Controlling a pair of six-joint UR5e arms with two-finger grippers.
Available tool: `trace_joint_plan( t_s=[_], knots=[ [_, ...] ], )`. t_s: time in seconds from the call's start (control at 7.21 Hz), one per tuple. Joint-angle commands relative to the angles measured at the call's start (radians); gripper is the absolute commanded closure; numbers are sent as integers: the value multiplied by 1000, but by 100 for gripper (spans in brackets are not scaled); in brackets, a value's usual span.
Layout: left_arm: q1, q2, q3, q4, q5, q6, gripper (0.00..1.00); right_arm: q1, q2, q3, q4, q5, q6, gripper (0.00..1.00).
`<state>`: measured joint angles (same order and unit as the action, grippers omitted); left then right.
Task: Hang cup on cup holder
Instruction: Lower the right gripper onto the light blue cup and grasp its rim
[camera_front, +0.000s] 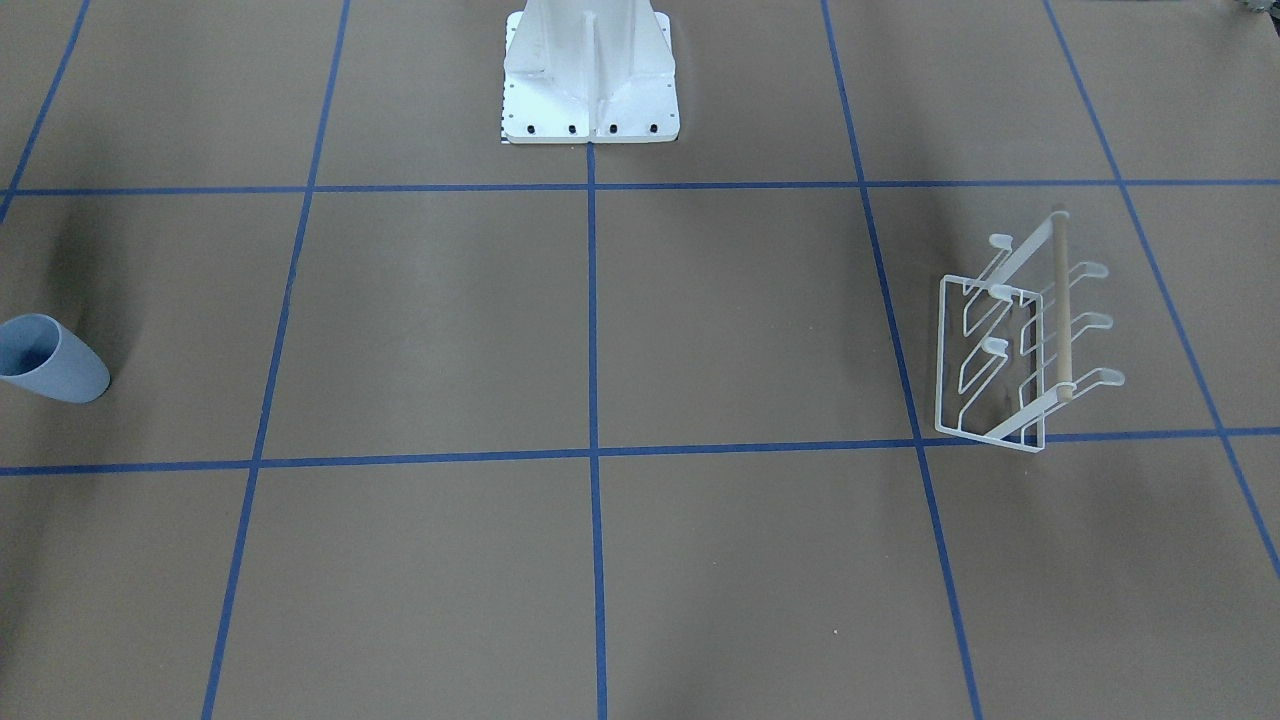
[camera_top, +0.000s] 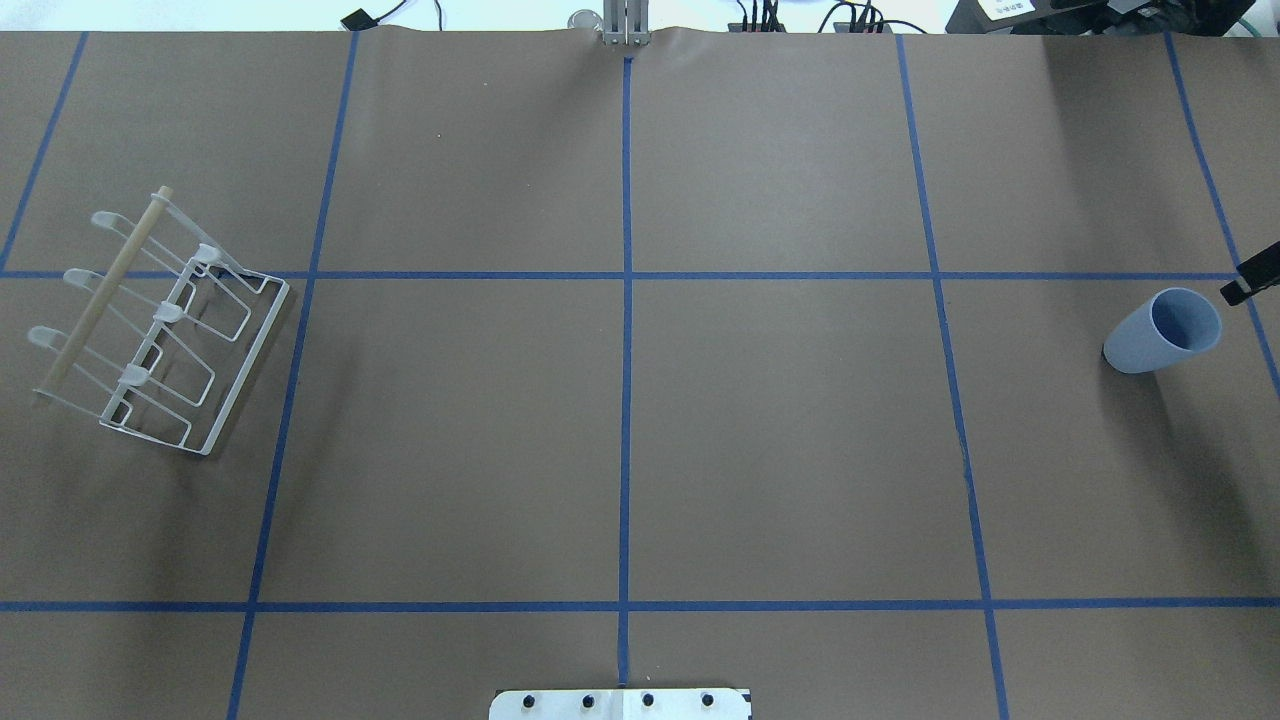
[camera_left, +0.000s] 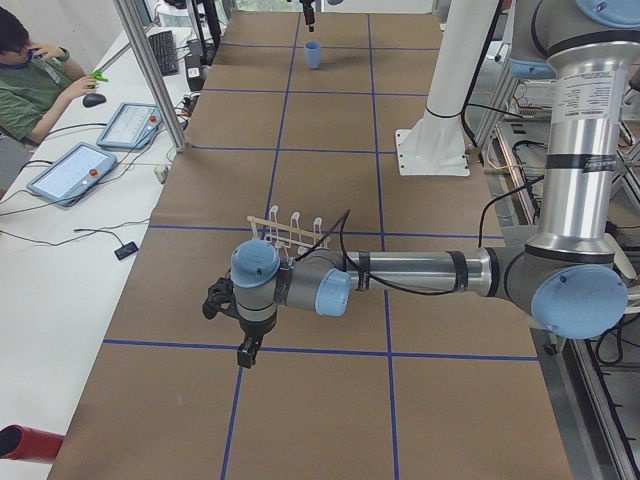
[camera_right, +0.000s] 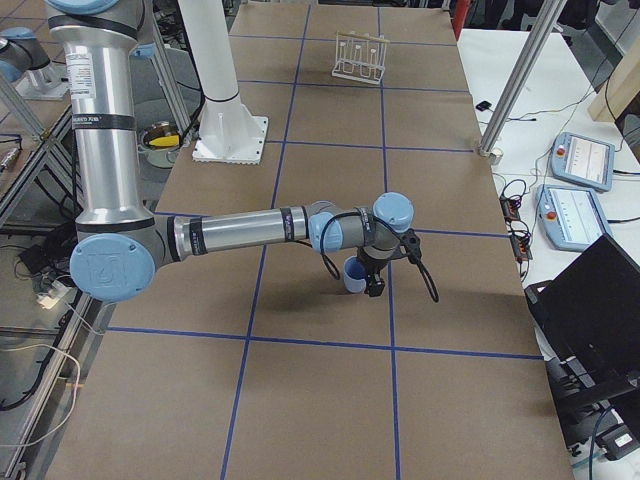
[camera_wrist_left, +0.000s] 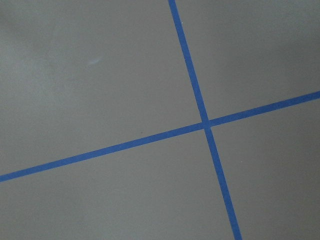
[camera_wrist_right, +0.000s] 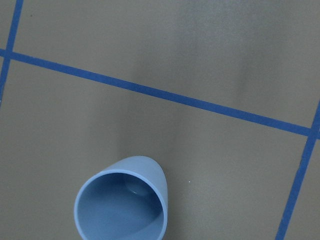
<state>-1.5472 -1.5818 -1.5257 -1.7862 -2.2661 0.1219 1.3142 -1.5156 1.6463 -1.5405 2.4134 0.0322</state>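
The pale blue cup (camera_top: 1163, 332) stands upright, mouth up, at the table's far right; it also shows in the front view (camera_front: 50, 358) and the right wrist view (camera_wrist_right: 122, 205). The white wire cup holder (camera_top: 105, 288) with its wooden dowel stands at the far left and shows in the front view too (camera_front: 1062, 300). My right gripper (camera_right: 375, 287) hangs just beside and above the cup; only a dark tip (camera_top: 1248, 281) shows overhead. My left gripper (camera_left: 245, 352) hovers over bare paper near the rack (camera_left: 293, 235). I cannot tell whether either gripper is open or shut.
The white bolted robot base (camera_front: 590, 90) sits at the table's robot-side middle. Blue tape lines grid the brown paper. Metal posts (camera_left: 150, 70) and a side table with tablets (camera_left: 70, 172) and an operator (camera_left: 25, 85) line the far side. A laptop (camera_right: 590, 310) is there too.
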Motion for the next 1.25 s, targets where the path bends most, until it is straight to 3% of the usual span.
trace_joint_plan(
  t_s=[0.0, 0.28, 0.69, 0.83, 0.97, 1.11],
  knots=[
    [-1, -6, 4, -1, -1, -10, 1, -27, 29, -32, -1, 0, 0, 0],
    [1, -7, 2, -1, -6, -24, 1, -41, 69, -103, -1, 1, 0, 0],
    [1, -7, 1, -1, -6, -24, 1, -68, 69, -121, -1, 3, 0, 0],
    [1, -7, 1, -1, -6, -24, 1, -82, 69, -125, -1, 3, 0, 5],
    [-1, -7, 1, -1, -6, -24, 1, -90, 69, -126, -1, 3, 0, 23],
    [-1, -7, 1, -1, -6, -24, 1, -95, 71, -125, 0, 3, 0, 53]
  ],
)
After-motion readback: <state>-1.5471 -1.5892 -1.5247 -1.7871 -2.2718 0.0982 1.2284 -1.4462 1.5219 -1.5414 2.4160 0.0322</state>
